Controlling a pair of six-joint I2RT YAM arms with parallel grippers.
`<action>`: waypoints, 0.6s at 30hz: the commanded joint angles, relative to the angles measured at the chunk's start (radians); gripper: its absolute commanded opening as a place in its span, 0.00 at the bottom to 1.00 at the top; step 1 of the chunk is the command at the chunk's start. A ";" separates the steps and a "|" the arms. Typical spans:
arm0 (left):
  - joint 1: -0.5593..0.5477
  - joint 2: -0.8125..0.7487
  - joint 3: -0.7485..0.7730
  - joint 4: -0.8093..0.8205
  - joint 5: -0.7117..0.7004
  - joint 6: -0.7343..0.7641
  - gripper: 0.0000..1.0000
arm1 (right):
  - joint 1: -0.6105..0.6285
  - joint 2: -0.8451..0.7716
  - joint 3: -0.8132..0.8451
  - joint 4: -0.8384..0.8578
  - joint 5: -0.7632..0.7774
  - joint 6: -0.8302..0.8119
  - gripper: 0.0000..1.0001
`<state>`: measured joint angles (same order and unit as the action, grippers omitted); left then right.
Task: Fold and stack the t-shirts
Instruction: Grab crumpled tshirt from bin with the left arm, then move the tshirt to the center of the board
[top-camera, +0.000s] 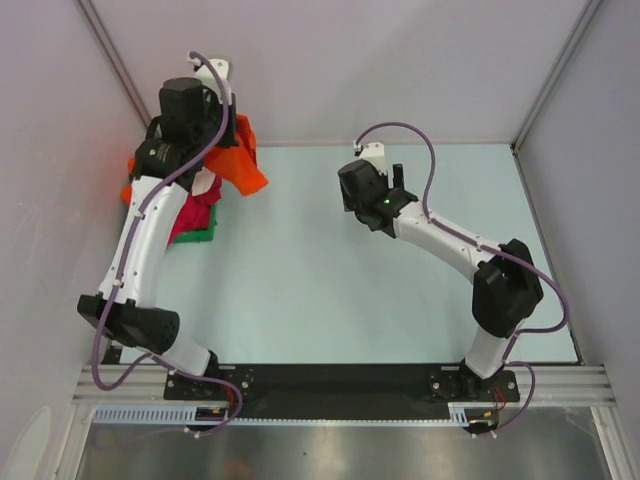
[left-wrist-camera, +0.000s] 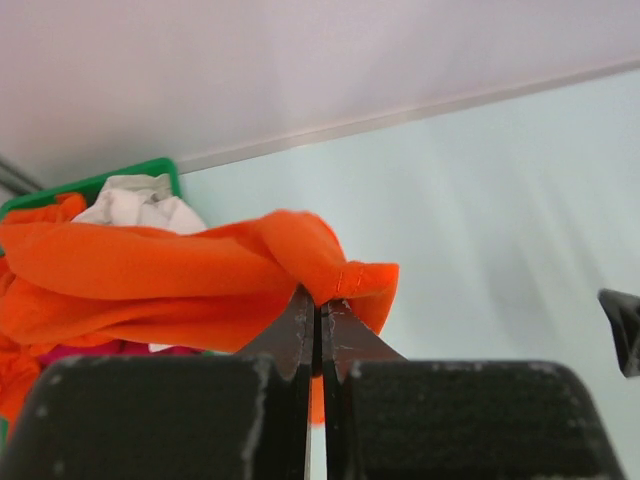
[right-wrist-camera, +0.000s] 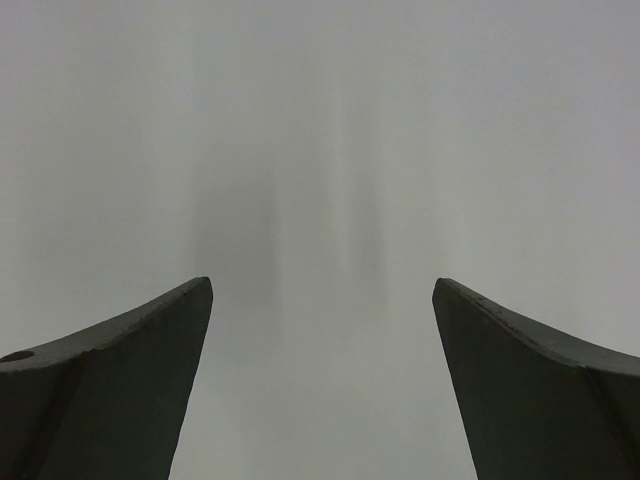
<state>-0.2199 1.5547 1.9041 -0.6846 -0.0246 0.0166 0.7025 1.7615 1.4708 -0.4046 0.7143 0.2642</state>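
Note:
The orange t-shirt (top-camera: 240, 165) hangs lifted at the table's far left, over the green bin (top-camera: 200, 236). My left gripper (left-wrist-camera: 320, 305) is shut on a hem of the orange t-shirt (left-wrist-camera: 200, 275), which drapes left from the tips. A white t-shirt (left-wrist-camera: 140, 203) and a magenta t-shirt (top-camera: 192, 215) lie in the bin beneath. In the top view the left gripper's tips are hidden by its wrist and the cloth. My right gripper (right-wrist-camera: 322, 290) is open and empty; in the top view it (top-camera: 398, 176) hovers over the table's middle back, apart from the shirts.
Grey enclosure walls stand at the back and both sides. The pale table (top-camera: 330, 280) stretches between the arms. The green bin's rim (left-wrist-camera: 130, 172) shows at the far left against the back wall.

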 joint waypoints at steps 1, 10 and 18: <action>-0.107 -0.024 0.038 -0.024 0.032 0.051 0.00 | -0.001 -0.092 0.030 -0.020 0.013 -0.010 1.00; -0.317 0.147 0.402 -0.140 -0.040 0.137 0.00 | -0.027 -0.195 -0.039 -0.056 0.036 0.004 1.00; -0.455 0.173 0.570 -0.133 -0.167 0.263 0.00 | -0.080 -0.275 -0.086 -0.054 0.031 -0.002 1.00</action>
<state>-0.5827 1.7977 2.4729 -0.8600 -0.1364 0.1898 0.6430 1.5497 1.4075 -0.4557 0.7258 0.2604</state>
